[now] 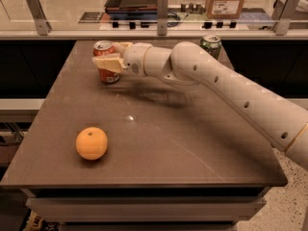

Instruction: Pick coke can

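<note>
My gripper (107,54) is spread around the upright coke can (109,76), a finger on each side; the orange (91,143) sits well in front of it.

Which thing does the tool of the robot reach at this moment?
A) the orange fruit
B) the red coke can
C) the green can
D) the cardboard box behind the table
B: the tool is right at the coke can in the far left part of the table, away from the orange and the green can.
</note>
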Available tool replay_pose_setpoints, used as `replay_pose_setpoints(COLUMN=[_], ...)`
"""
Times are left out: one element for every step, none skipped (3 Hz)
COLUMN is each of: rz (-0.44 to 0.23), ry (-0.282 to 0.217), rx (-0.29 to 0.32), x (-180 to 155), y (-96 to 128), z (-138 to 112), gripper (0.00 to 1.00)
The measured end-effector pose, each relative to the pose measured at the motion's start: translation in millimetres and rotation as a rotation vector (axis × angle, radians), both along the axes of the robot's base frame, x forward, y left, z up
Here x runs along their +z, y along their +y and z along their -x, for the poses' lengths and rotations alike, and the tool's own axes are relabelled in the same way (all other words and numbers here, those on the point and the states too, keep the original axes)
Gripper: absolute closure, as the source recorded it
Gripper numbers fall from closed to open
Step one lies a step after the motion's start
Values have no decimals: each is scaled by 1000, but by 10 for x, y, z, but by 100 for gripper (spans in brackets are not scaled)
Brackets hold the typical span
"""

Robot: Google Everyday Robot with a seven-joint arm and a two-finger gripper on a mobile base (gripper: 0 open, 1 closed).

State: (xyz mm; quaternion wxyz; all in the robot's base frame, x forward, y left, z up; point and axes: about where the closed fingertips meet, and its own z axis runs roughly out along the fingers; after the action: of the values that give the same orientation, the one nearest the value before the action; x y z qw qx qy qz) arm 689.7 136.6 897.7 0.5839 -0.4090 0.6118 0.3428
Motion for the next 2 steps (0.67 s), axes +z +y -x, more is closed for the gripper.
replay_pose_setpoints(rz=[0, -1], ry=[0, 0], rx=[4, 7], x=[2, 3], y=[23, 47], z=[9, 17], gripper=[87, 100])
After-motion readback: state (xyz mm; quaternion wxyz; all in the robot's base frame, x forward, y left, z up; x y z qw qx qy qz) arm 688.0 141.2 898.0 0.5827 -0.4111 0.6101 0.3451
